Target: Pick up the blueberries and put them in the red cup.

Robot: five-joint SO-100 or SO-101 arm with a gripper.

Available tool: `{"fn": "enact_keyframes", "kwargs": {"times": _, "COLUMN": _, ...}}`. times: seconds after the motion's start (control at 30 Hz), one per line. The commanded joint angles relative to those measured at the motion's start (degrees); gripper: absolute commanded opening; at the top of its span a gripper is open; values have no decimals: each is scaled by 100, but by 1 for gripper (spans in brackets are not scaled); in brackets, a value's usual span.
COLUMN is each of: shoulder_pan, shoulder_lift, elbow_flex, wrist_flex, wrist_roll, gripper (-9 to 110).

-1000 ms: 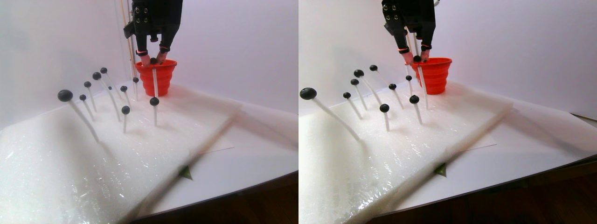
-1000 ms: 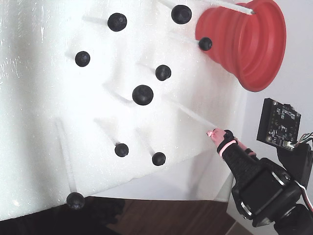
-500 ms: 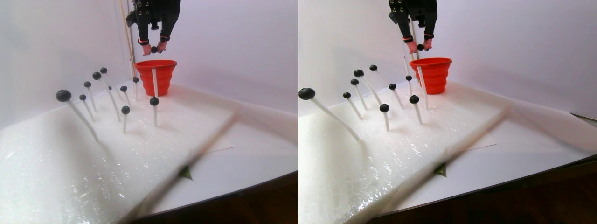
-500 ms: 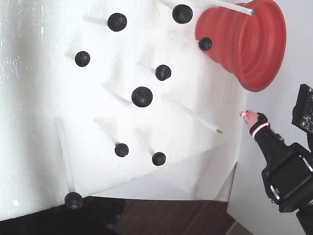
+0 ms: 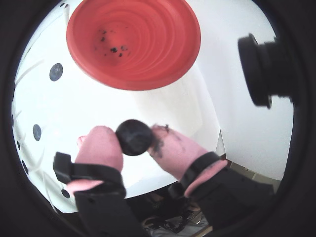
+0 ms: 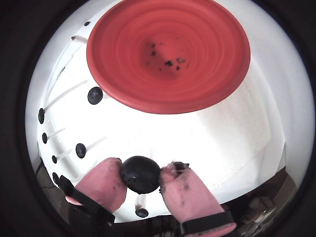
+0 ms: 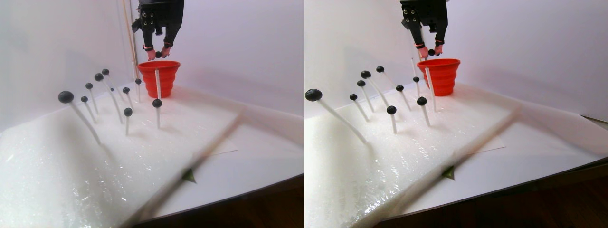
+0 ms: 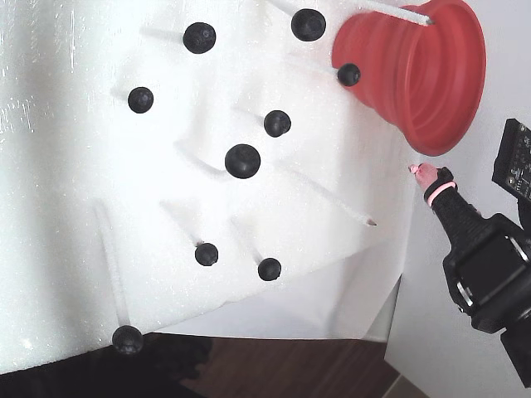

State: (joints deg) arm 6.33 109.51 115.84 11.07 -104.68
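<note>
My gripper is shut on one round dark blueberry, pinched between its pink fingertips. In the stereo pair view the gripper hangs just above the near rim of the red cup. Both wrist views look down into the ribbed red cup, which shows only dark specks on its floor. Several other blueberries sit on white sticks stuck in the foam sheet. One bare stick stands in front of the cup.
The white foam sheet lies on a white table with a dark front edge. The foam sheet's blurred edge crosses the foreground. A wooden rod stands upright behind the sticks. A black camera lens sits at the right.
The gripper pulled the blueberry off the now bare stick, rose with it, and has moved over toward the cup's rim.
</note>
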Motion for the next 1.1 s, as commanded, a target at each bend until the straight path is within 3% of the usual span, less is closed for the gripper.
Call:
{"fn": "enact_keyframes", "kwargs": {"times": 0.0, "shoulder_pan": 70, "shoulder_lift": 26, "elbow_flex": -668, "wrist_flex": -149, "wrist_roll": 70, "gripper": 12}}
{"fn": "enact_keyframes", "kwargs": {"times": 1.07, "shoulder_pan": 79, "shoulder_lift": -1195, "elbow_flex": -1872, "wrist_flex": -870, "wrist_roll": 352, "gripper": 15}}
